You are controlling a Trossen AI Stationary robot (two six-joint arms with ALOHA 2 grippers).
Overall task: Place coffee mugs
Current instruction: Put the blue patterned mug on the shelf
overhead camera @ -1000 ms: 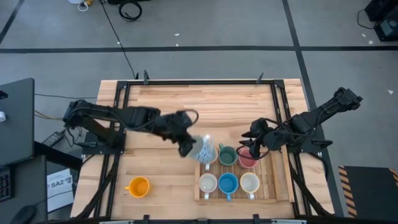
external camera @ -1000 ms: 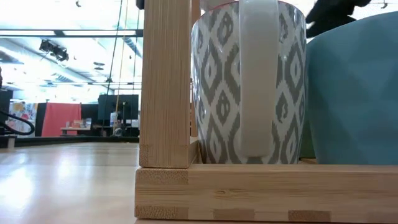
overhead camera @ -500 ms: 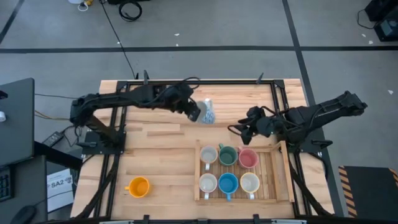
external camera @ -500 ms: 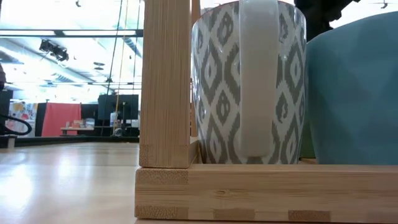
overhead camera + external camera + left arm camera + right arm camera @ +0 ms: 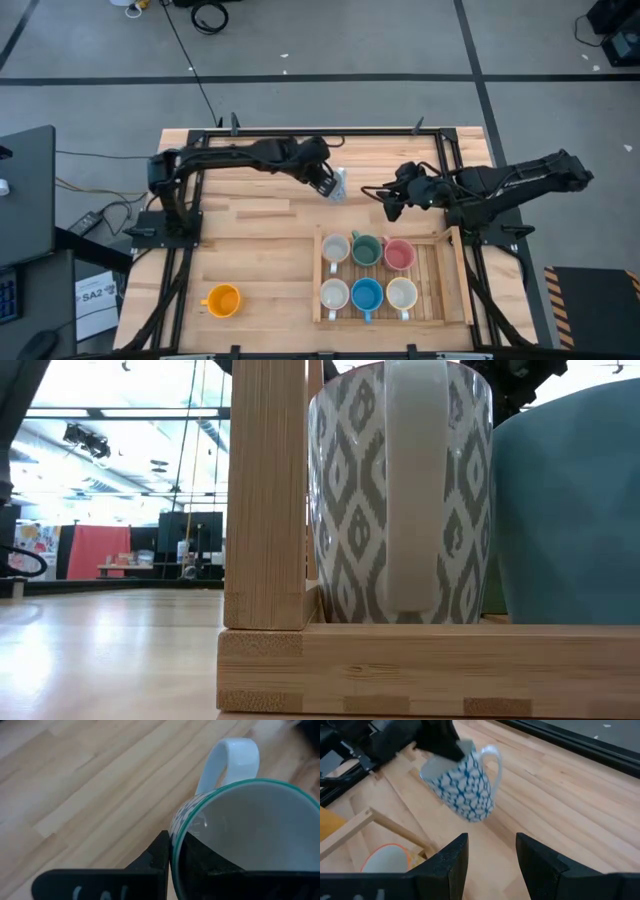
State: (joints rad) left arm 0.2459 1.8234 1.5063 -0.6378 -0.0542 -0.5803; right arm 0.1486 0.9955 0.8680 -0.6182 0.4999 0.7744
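Observation:
A white mug with a blue pattern and a green rim [image 5: 337, 185] [image 5: 463, 786] is in my left gripper [image 5: 324, 182] [image 5: 172, 847], over the table's far middle. My right gripper [image 5: 386, 203] [image 5: 491, 857] is open, a short way to the mug's right and pointing at it without touching. Six mugs stand in a wooden tray [image 5: 436, 290]: white, dark green [image 5: 365, 250] and pink [image 5: 398, 254] in the far row, white, blue [image 5: 366, 294] and cream in the near row. An orange mug [image 5: 222, 299] stands on the table at the near left. My left gripper holds the patterned mug by its rim [image 5: 181, 821], on the side near the handle [image 5: 230, 760]. One finger [image 5: 200, 865] is inside the mug and the other [image 5: 159, 855] is outside against the wall. The mug sits tilted in the hold.
The tray fills the near right of the table; its corner post [image 5: 268, 490], a grey-patterned mug [image 5: 400, 490] and the blue mug [image 5: 570, 510] fill the low view. Bare wood lies at the table's left and along its far side. Black frame rails [image 5: 320, 132] border the table.
My left gripper has carried the patterned mug from the tray's far left corner down and toward the table's far edge, then slightly right. My right gripper has moved from above the pink mug toward the far edge and left, toward the carried mug.

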